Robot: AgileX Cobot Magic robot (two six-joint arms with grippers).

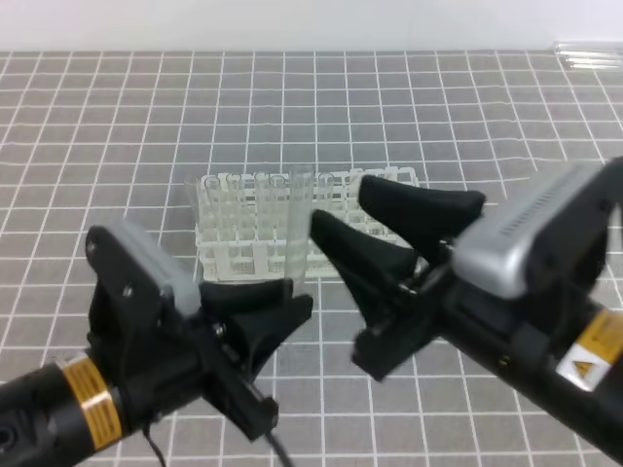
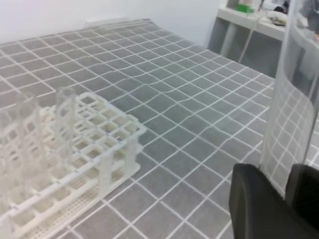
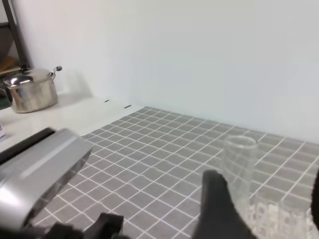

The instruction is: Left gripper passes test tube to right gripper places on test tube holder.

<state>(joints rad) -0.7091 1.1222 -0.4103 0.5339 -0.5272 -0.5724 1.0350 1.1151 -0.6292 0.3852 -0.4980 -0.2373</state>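
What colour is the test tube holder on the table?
White. The test tube holder shows best in the left wrist view.

Test tube (image 2: 291,99) between gripper fingers (image 2: 259,209)

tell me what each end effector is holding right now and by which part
The left end effector grips the test tube upright by its lower end. The right end effector is open, holding nothing.

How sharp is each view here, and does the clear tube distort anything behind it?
Exterior high view: even light, slight softness; the test tube is faint against the test tube holder. Left wrist view: the holder's near end blurs, and the grid lines bend through the tube's glass beside the left gripper. Right wrist view: the right gripper fingers are dark and out of focus, the tube rim hazy.
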